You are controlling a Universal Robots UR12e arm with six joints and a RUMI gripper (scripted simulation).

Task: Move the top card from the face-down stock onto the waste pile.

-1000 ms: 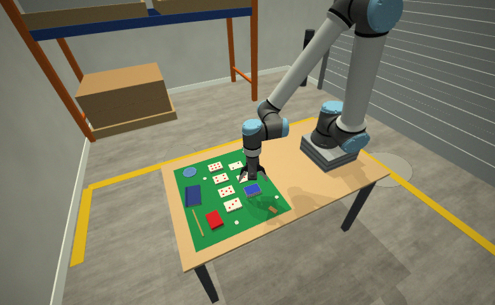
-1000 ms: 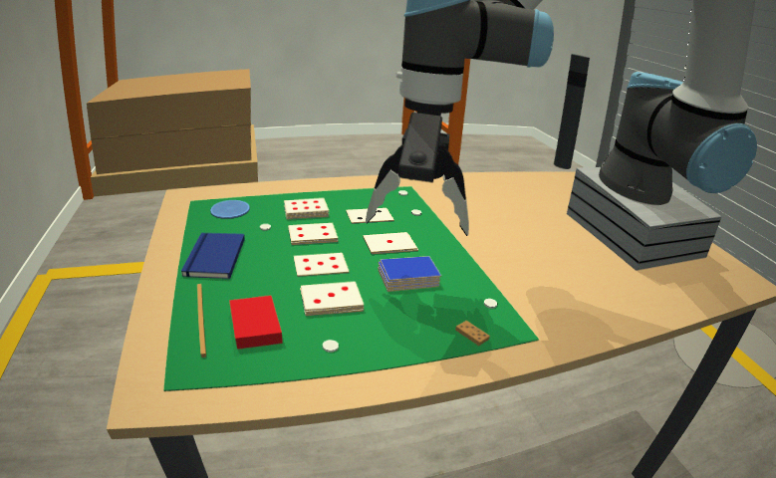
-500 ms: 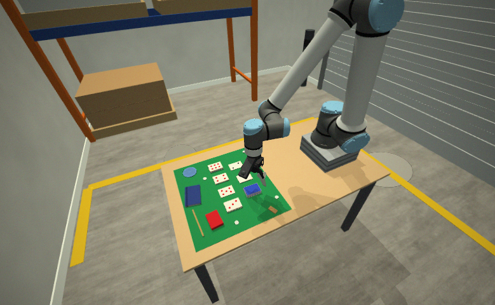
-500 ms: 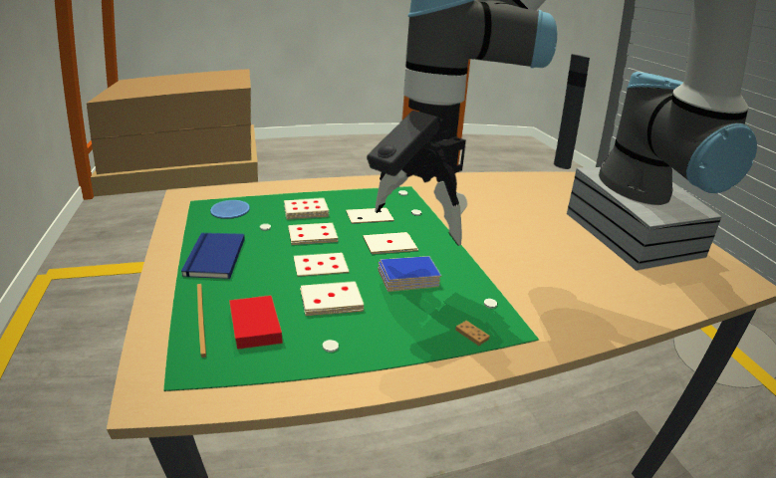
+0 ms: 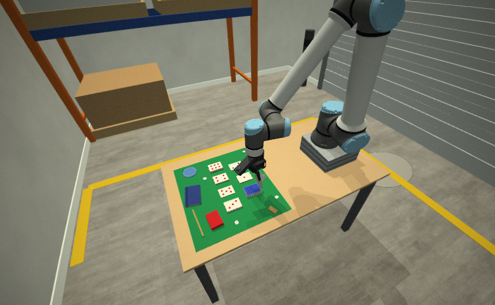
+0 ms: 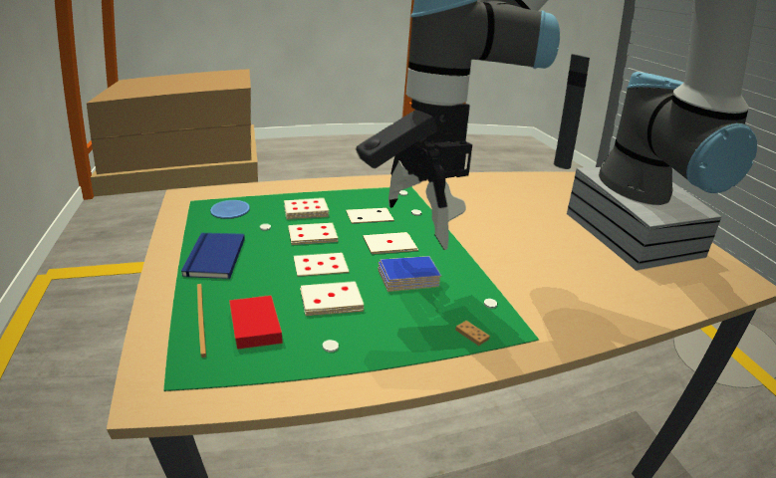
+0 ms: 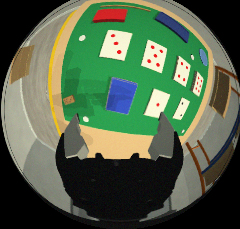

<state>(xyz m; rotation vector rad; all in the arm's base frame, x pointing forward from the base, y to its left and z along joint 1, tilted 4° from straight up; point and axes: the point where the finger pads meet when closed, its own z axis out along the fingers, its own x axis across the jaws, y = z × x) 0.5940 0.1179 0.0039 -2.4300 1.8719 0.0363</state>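
Blue-backed plywood stock stack (image 6: 409,272) lies just ahead of and below the spread, empty gripper (image 6: 418,223), unaligned.

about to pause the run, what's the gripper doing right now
Gripper: open, holding nothing, above the mat behind the blue stock.

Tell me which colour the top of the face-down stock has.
Blue; the stock shows best in the exterior view.

From overhead the end effector (image 5: 258,174) hides part of two far cards. The arm's upper joints run off the frame's top. The small brown tile's (image 6: 472,332) markings are too tiny to read.
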